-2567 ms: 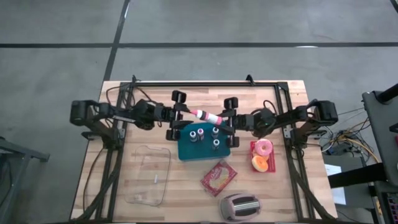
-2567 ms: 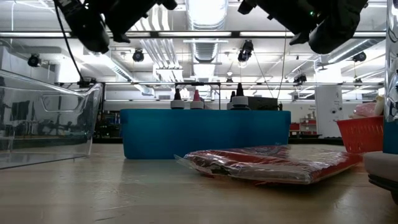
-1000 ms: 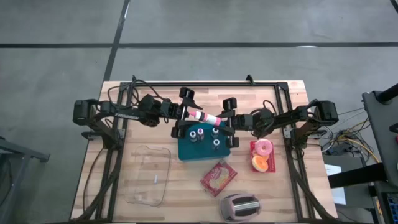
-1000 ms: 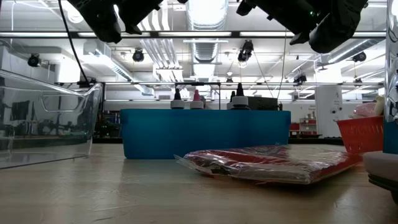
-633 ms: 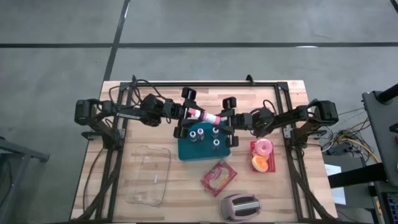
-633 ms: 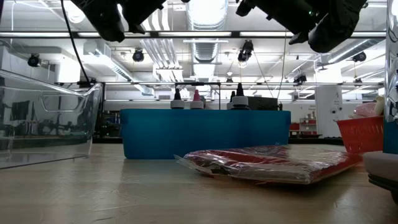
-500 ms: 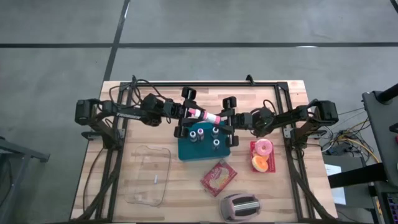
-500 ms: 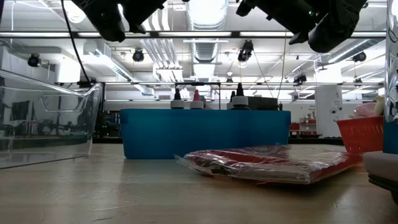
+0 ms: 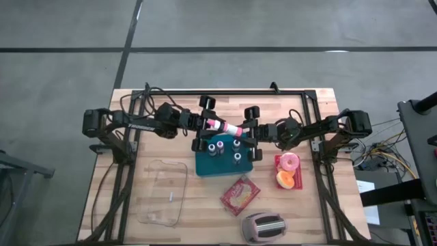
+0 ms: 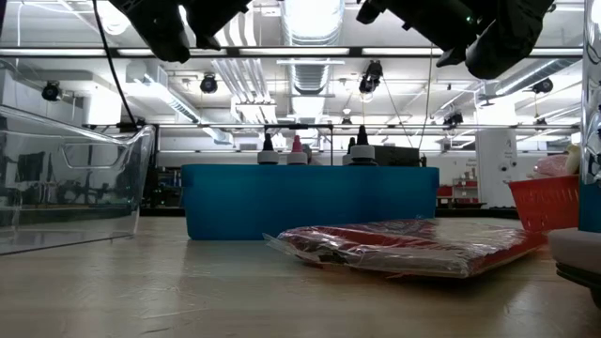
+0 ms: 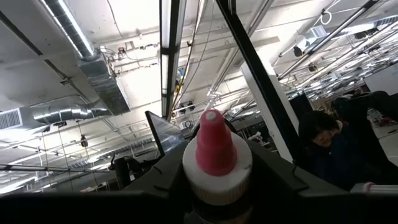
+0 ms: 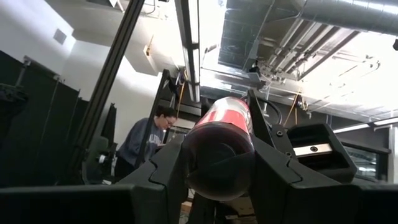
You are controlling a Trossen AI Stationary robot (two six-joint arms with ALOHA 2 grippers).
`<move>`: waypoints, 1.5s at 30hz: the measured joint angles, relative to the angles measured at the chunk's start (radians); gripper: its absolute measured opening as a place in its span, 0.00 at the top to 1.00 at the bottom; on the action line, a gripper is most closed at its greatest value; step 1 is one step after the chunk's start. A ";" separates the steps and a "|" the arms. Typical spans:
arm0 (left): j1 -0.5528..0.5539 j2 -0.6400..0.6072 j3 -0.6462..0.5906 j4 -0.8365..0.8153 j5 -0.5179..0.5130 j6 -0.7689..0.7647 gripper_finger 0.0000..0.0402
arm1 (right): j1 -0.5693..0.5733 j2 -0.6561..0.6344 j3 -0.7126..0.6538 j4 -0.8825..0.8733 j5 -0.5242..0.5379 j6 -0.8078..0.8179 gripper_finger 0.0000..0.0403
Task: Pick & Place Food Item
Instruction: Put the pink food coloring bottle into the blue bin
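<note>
A pink-and-white squeeze bottle (image 9: 226, 127) is held lying level in the air above the back edge of the teal tray (image 9: 205, 166), between the two grippers. The left gripper (image 9: 207, 123) is closed on the capped end; in the left wrist view the pink cap (image 11: 214, 149) is seen clamped between its fingers. The right gripper (image 9: 247, 132) is closed on the base end, whose dark underside (image 12: 219, 143) fills the gap between its fingers.

Four small bottles (image 9: 221, 147) stand upright in the teal tray. Beside the tray, a red basket (image 9: 280, 171) holds two donuts (image 9: 289, 162). One red snack packet (image 9: 240, 195) lies in front of the tray, one toaster (image 9: 263, 227) at the table's front edge, and one clear empty container (image 9: 164, 193) on the left. Two people are seen in the room behind.
</note>
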 joint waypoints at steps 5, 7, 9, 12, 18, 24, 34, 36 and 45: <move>-0.001 0.000 -0.001 0.000 0.001 0.021 0.67 | 0.000 0.000 0.000 -0.001 -0.002 -0.005 0.69; -0.001 0.000 -0.002 0.000 0.005 0.027 0.67 | 0.000 0.000 0.000 -0.003 -0.003 -0.005 0.69; -0.001 0.000 -0.002 0.001 0.008 0.029 0.67 | 0.000 0.000 0.000 -0.003 -0.003 -0.007 0.69; -0.001 0.000 -0.002 0.002 0.009 0.037 0.67 | 0.000 0.000 0.000 -0.003 -0.003 -0.007 0.69; -0.001 0.001 -0.002 0.002 0.011 0.040 0.67 | 0.000 0.000 0.000 -0.004 -0.002 -0.007 0.69; -0.001 0.001 -0.002 -0.003 0.019 0.047 0.67 | 0.000 0.002 0.000 -0.026 0.012 0.010 0.51; -0.001 -0.010 -0.003 -0.022 0.034 0.044 0.67 | -0.003 -0.029 0.000 -0.149 0.039 0.045 0.29; -0.001 -0.021 -0.003 -0.051 0.034 0.044 0.67 | -0.003 -0.045 -0.001 -0.179 0.039 0.044 0.28; 0.001 -0.139 -0.003 -0.381 0.005 0.134 0.68 | -0.004 -0.215 -0.005 -0.574 0.090 0.053 0.29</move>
